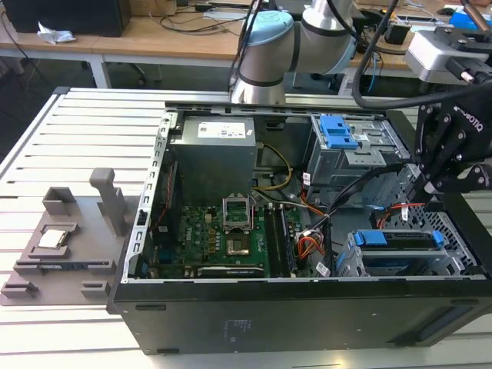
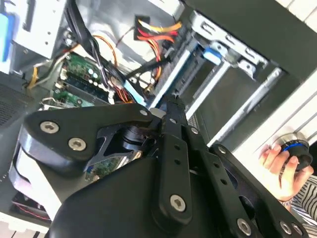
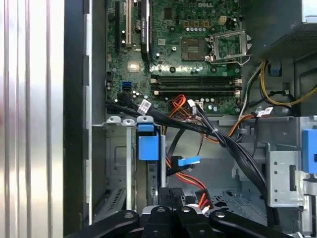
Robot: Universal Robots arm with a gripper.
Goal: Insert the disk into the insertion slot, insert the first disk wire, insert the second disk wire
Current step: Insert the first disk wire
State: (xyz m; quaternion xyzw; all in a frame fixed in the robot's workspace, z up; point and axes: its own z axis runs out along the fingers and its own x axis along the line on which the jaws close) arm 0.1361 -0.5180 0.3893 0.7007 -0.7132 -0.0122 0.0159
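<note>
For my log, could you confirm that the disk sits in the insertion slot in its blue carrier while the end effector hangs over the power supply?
Not quite: the end effector is not over the power supply. The exterior view shows it at that view's right, above the insertion slot, where the disk sits in its blue carrier.
</note>
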